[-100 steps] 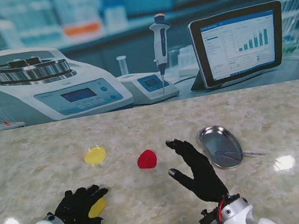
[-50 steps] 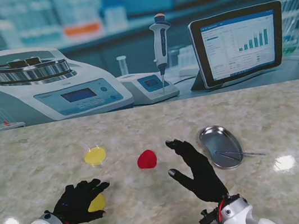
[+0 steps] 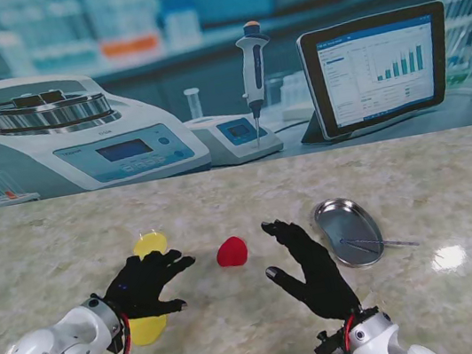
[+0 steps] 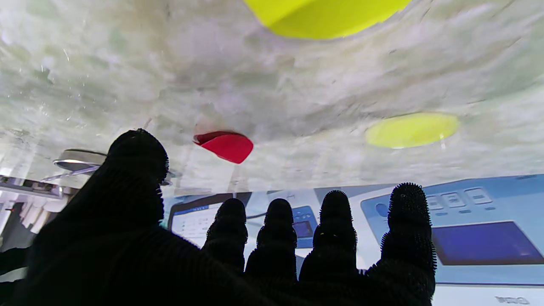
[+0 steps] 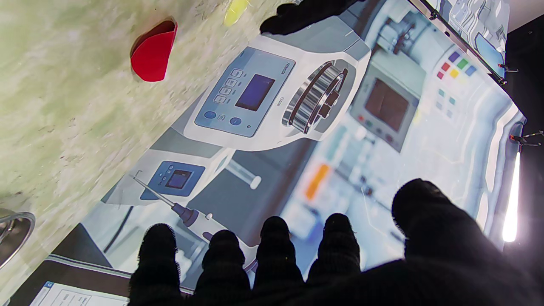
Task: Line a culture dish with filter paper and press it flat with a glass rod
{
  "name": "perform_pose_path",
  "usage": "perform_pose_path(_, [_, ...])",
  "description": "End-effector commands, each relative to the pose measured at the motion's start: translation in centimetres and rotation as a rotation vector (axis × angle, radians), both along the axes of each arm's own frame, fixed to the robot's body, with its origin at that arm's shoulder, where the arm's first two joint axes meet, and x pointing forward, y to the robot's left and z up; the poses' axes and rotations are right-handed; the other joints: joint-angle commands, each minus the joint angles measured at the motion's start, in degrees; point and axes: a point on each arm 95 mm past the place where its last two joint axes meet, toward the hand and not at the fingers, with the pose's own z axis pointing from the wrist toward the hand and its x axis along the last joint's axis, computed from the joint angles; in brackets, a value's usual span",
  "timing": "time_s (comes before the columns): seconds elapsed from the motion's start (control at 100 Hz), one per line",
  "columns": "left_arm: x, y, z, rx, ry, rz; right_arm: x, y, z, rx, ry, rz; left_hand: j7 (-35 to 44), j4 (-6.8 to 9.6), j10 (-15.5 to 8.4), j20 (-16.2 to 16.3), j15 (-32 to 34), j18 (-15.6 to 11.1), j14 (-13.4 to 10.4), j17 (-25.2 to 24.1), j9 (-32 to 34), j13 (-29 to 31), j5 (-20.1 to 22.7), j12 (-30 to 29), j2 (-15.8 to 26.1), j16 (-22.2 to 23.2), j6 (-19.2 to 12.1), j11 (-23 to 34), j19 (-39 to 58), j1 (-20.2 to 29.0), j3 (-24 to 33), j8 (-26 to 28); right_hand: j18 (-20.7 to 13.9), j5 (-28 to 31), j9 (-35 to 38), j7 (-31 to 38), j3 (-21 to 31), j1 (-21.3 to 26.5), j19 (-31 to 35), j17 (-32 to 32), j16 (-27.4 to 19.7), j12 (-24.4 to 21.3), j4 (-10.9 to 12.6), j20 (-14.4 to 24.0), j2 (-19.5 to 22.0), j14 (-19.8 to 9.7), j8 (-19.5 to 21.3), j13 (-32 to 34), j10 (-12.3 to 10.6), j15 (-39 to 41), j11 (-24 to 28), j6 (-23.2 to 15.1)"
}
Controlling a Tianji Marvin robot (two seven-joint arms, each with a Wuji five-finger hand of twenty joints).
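Your left hand, fingers spread and empty, hovers between two yellow discs; red piece at its 3 o'clock. Right hand spread, empty; glass rod across the steel tray on the tabletop.

I see a bench with a shiny stone top, pale green and cream with swirly marks. Bright lights make two white spots on it, one at each side near me. Behind the bench stands a big printed picture of a lab. The picture shows a white machine with a blue screen, a pipette on a stand, a tablet with bar charts, and blurry shelves far back.
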Motion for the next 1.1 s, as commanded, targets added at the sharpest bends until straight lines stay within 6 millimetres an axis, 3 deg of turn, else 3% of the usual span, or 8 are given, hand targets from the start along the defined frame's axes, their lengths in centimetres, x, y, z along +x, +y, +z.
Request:
perform_pose_path(0.0, [0.5, -0.6, 0.3, -0.006, -0.002, -0.017, -0.3, 0.2, 0.0, 0.007, 0.007, -0.002, 1.31, 0.95, -0.23, -1.46, -1.07, -0.53, -0.76, -0.91, -0.23, -0.36, -0.43, -0.59, 0.67, -0.49, -0.67, 0.65, -2.30, -0.67, 1.26, -0.70, -1.51, -0.43, -1.08, -0.27, -1.05, 1.20, 0.46, -0.73, 0.80, -0.12, -0.31, -0.65, 0.92, -2.37, 0.05, -0.16, -1.98, 0.68, 0.28, -1.66])
perform_pose_path(0.13, [1.7, -1.8, 0.3, -0.016, -0.003, -0.055, -0.2, 0.1, 0.0, 0.009, 0.007, -0.005, 1.30, 0.81, -0.35, -1.30, -1.02, -0.60, -0.93, -0.41, -0.10, 0.09, -0.51, -0.67, 0.67, -0.37, -0.58, 0.75, -2.22, -0.85, 1.59, -1.03, -1.51, -0.42, -1.10, -0.24, -1.07, 1.26, 0.45, -0.73, 0.80, -0.12, -0.32, -0.65, 0.91, -2.39, 0.09, -0.14, -1.96, 0.70, 0.29, -1.63])
perform_pose_path(0.16, [2.0, -2.0, 0.2, -0.019, -0.002, -0.062, -0.2, 0.1, 0.0, 0.009, 0.007, -0.005, 1.30, 0.79, -1.84, -1.25, -0.97, -0.63, -0.98, -0.30, 0.17, 0.21, -0.51, -0.59, 0.62, -0.32, -0.60, 1.01, -2.18, -0.88, 1.74, -1.11, -1.52, -0.44, -1.09, -0.25, -1.08, 1.25, 0.45, -0.73, 0.80, -0.12, -0.32, -0.65, 0.94, -2.43, 0.10, -0.13, -2.03, 0.71, 0.29, -1.70])
perform_pose_path(0.47, [4.0, -4.4, 0.0, -0.034, -0.008, -0.110, -0.2, 0.0, 0.0, 0.010, 0.006, -0.009, -0.24, 0.25, -5.72, -1.10, 0.32, -1.05, -1.73, 0.14, 0.55, 1.01, -0.82, -3.74, -1.45, -0.81, 1.85, 0.68, -1.55, -1.37, 6.56, -3.11, -1.51, -0.44, -1.08, -0.21, -1.13, 1.39, 0.44, -0.72, 0.79, -0.13, -0.33, -0.63, 0.84, -2.41, 0.23, -0.14, -2.01, 0.72, 0.35, -1.58])
perform_pose_path(0.62, [4.5, -5.4, -0.1, -0.035, 0.003, -0.116, -0.2, 0.0, 0.0, 0.011, 0.008, -0.009, -2.73, -0.06, -7.41, -1.29, -0.36, -1.41, -2.05, 0.19, 0.90, 1.10, -1.16, -4.82, -2.36, -1.86, 0.99, 0.26, -1.54, -1.67, 8.63, -3.71, -1.52, -0.45, -1.05, -0.20, -1.16, 1.41, 0.45, -0.71, 0.79, -0.15, -0.34, -0.61, 0.78, -2.39, 0.29, -0.14, -2.07, 0.73, 0.36, -1.61])
perform_pose_path(0.91, [5.8, -7.4, -0.8, -0.042, 0.027, -0.108, -0.3, 0.0, 0.0, 0.010, 0.011, -0.006, 0.51, -0.75, -6.40, -1.41, -0.85, -1.29, -1.96, 0.07, 1.90, 1.53, -0.41, -6.48, -3.20, -2.32, 1.26, 2.80, -1.75, -4.17, 6.43, -2.05, -1.55, -0.45, -1.08, -0.17, -1.16, 1.50, 0.47, -0.72, 0.78, -0.16, -0.33, -0.59, 0.77, -2.44, 0.46, -0.14, -2.04, 0.73, 0.38, -1.51])
perform_pose_path(1.06, [6.9, -7.9, -1.4, -0.006, 0.030, -0.115, -0.3, 0.0, 0.0, 0.009, 0.011, -0.006, -4.21, -1.35, -7.27, -1.54, -1.48, -1.75, -2.13, -0.21, 0.06, 0.87, -1.24, -8.32, -4.75, -2.48, 0.39, -1.28, -2.31, -6.20, 9.54, -5.69, -1.59, -0.46, -1.07, -0.16, -1.19, 1.49, 0.46, -0.72, 0.78, -0.18, -0.34, -0.59, 0.84, -2.47, 0.53, -0.12, -2.08, 0.74, 0.37, -1.58])
perform_pose_path(1.09, [7.1, -8.0, -1.5, -0.001, 0.028, -0.115, -0.3, 0.0, 0.0, 0.009, 0.010, -0.007, -4.04, -1.34, -6.89, -1.59, -1.56, -1.93, -2.05, -0.42, -0.51, 0.69, -1.02, -8.33, -4.66, -2.50, -1.37, -1.80, -2.46, -6.10, 9.85, -5.72, -1.59, -0.47, -1.08, -0.17, -1.20, 1.50, 0.46, -0.72, 0.78, -0.18, -0.34, -0.59, 0.77, -2.42, 0.54, -0.12, -2.02, 0.74, 0.36, -1.54])
